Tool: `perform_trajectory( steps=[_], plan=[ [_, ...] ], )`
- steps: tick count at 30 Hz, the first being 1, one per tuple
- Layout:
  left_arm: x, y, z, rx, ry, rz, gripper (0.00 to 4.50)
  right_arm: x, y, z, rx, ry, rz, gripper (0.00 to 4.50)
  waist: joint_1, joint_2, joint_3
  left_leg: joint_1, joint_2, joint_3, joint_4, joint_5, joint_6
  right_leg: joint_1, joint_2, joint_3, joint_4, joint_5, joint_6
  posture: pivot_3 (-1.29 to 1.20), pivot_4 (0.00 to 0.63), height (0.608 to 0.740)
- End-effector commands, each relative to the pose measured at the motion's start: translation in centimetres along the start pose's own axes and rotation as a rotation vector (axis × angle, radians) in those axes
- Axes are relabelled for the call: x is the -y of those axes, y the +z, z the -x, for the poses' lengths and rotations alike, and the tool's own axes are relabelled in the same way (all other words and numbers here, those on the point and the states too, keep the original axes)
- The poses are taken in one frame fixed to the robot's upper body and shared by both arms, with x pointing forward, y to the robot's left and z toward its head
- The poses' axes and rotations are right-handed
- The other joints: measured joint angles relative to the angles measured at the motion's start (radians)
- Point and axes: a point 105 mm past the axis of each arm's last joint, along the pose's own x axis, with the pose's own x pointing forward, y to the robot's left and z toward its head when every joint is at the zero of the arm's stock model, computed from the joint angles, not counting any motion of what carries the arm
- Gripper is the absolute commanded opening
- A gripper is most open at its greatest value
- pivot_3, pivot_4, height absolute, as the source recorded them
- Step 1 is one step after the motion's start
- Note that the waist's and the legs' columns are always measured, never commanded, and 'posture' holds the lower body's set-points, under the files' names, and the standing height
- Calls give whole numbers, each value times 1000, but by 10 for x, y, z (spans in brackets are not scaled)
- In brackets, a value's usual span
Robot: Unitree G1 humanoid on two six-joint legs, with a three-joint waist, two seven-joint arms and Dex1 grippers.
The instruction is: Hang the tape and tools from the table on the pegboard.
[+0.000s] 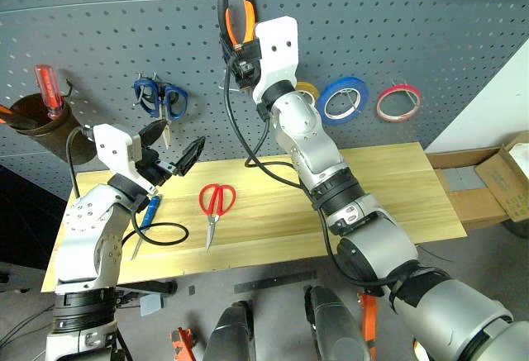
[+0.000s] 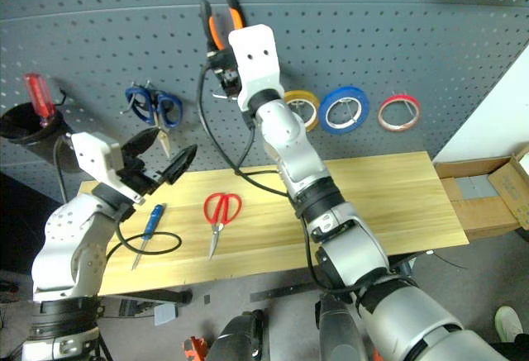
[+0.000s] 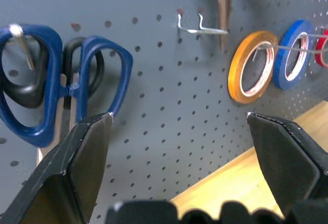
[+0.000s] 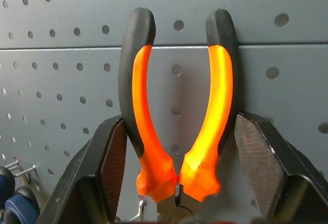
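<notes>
Pegboard (image 1: 430,30) spans the back of your scene, and going left to right you see a red-handled screwdriver (image 1: 47,88) standing in a brown cup (image 1: 37,117), blue-looped scissors (image 1: 159,101) hung on a hook, then yellow tape (image 2: 301,106), blue tape (image 1: 342,98) and the thin red tape (image 1: 399,102) already on hooks. Your left hand (image 1: 169,153) hovers above the left end of the bench (image 1: 397,196) with its fingers spread wide and nothing between them. Below it the blue screwdriver (image 1: 145,225) lies on the bench, and the red scissors (image 1: 215,206) lie just to its right, blades toward you. Your right hand (image 4: 177,167) is raised against the pegboard, pinching the pliers (image 4: 177,111) with the orange-and-black arms pointing up.
</notes>
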Motion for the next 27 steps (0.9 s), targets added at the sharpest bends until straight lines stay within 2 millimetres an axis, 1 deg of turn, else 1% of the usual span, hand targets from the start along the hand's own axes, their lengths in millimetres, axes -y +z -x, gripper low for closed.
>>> perform_trajectory(
  steps=[1, 5, 7, 10, 12, 14, 16, 18, 20, 23, 27],
  plan=[
    [1, 20, 0, 73, -1, -24, 4500, -56, 66, -9, 209, 98, -97, 2686, 3, 0, 0, 0, 0, 0, 0, 0, 0, 0, 0, 0, 0, 0, 0, 28, 183, 740],
    [4, 19, 0, 70, -11, -32, 4500, -52, 71, -7, 185, 125, 9, 2685, 11, 0, 0, 0, 0, 0, 0, 0, 0, 0, 0, 0, 1, 0, 0, 20, 182, 740],
    [4, 18, 0, 69, -12, -31, 4500, -53, 80, -3, 207, 144, 3, 2685, 14, 0, 0, 0, 0, 0, 0, 0, 0, 0, 0, 0, 1, 0, 0, 13, 182, 740],
    [3, 16, 0, 64, -11, -32, 4500, -56, 91, 1, 225, 155, -87, 2685, 20, 0, 0, 0, 0, -1, 0, 0, 0, 0, 0, 0, 1, 0, 0, 4, 181, 740],
    [-1, 15, 1, 59, 1, -44, 4500, -66, 89, 3, 223, 177, -123, 2685, 22, 0, -2, 0, 0, -1, 0, 0, 0, 0, 0, 0, 0, 0, 0, 3, 181, 740],
    [-5, 15, 1, 57, 7, -54, 4500, -74, 80, 5, 210, 193, -125, 2685, 22, 0, -4, 0, 0, 0, 0, 0, 0, 0, 0, 0, 0, 0, 0, 8, 179, 740],
    [-6, 16, 1, 57, 7, -61, 4500, -77, 71, 5, 193, 200, -105, 2685, 22, 0, -5, 1, 0, 0, 0, 0, 0, 0, 0, 0, 1, 0, -1, 12, 179, 740],
    [-6, 16, -1, 59, 6, -65, 4500, -76, 59, 4, 185, 193, -62, 2685, 22, 0, -5, 1, 0, 0, 0, 1, 0, 0, 0, 0, 1, 1, -1, 18, 179, 740],
    [-4, 16, -3, 62, -3, -68, 4500, -72, 52, 3, 185, 179, -32, 2685, 24, 0, -5, 1, 0, 2, 0, 1, 0, 0, 0, 0, 1, 1, -1, 23, 179, 740],
    [1, 15, -7, 69, -16, -70, 4500, -66, 51, 1, 219, 150, 17, 2685, 26, 0, -5, 1, 0, 3, 0, 1, 0, 0, 0, 0, 1, 1, -1, 23, 180, 740],
    [4, 15, -11, 76, -25, -71, 4500, -64, 47, 1, 253, 134, 70, 2685, 28, 0, -5, 1, 0, 3, 0, 1, 0, 0, 0, 0, 1, 1, -1, 23, 181, 740]
  ],
)
